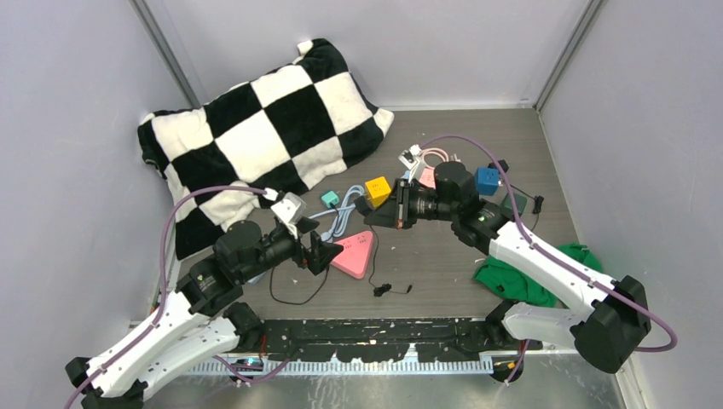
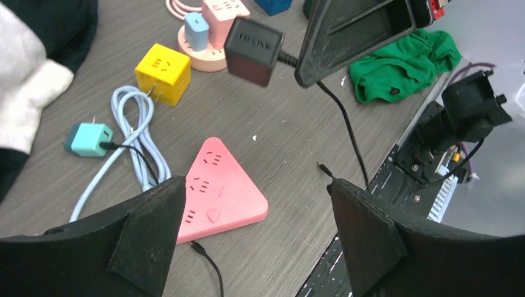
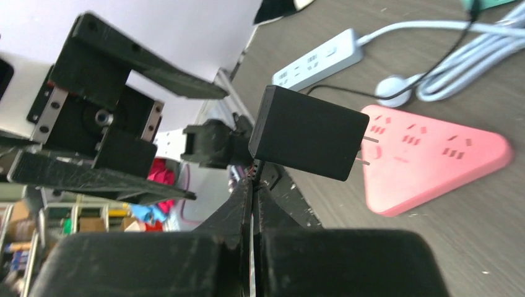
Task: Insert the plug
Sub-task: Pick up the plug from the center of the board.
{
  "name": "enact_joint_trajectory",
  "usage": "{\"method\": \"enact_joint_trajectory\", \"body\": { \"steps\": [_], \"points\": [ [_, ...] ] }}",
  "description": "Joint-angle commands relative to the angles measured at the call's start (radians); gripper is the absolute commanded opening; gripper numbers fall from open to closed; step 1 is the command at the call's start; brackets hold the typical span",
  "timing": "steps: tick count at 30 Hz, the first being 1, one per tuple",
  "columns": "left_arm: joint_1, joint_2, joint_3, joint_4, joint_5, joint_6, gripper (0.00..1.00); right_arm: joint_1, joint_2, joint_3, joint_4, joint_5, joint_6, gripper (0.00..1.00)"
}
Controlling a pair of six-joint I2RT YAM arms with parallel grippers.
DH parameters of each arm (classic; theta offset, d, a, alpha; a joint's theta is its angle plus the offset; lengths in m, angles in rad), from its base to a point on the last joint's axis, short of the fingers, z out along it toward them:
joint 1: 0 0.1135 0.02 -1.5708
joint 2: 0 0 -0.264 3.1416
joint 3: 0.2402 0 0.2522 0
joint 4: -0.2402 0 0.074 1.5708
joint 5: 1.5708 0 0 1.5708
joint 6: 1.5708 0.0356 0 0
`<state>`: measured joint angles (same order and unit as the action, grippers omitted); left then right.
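Observation:
The black plug adapter (image 3: 308,132) hangs in the air, its two prongs pointing at the pink triangular power strip (image 3: 433,154). My right gripper (image 3: 252,185) is shut on the adapter's cable end and holds it above the table; it also shows in the left wrist view (image 2: 254,49) and the top view (image 1: 373,215). The pink strip (image 2: 216,185) lies flat, sockets up, partly between my left fingers. My left gripper (image 2: 257,229) is open and empty, high over the strip's near edge (image 1: 354,251). The adapter's thin black cable (image 2: 347,130) trails across the table.
A yellow cube socket (image 2: 162,72), a teal plug (image 2: 90,138) with a coiled pale-blue cable (image 2: 139,133), and a pink round strip (image 2: 210,31) lie behind the triangle. A white power strip (image 3: 316,59) lies further left. A green cloth (image 1: 529,277) lies right, a checkered pillow (image 1: 256,136) back left.

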<state>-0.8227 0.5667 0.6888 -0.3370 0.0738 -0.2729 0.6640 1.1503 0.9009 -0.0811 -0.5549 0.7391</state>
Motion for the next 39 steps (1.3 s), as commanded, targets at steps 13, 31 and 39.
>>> {"method": "enact_joint_trajectory", "body": {
  "steps": [13, 31, 39],
  "points": [
    [0.002, 0.033, 0.06, 0.179, 0.204, 0.479, 0.91, 0.149, -0.056, -0.013, 0.367, -0.144, 0.241, 0.01],
    [0.002, 0.006, -0.032, 0.45, 0.192, 0.362, 0.67, 0.199, -0.038, -0.049, 0.498, -0.079, 0.327, 0.01],
    [0.002, -0.003, -0.019, 0.385, 0.162, 0.409, 0.27, 0.199, -0.065, -0.049, 0.405, -0.032, 0.293, 0.11]
  ]
}}
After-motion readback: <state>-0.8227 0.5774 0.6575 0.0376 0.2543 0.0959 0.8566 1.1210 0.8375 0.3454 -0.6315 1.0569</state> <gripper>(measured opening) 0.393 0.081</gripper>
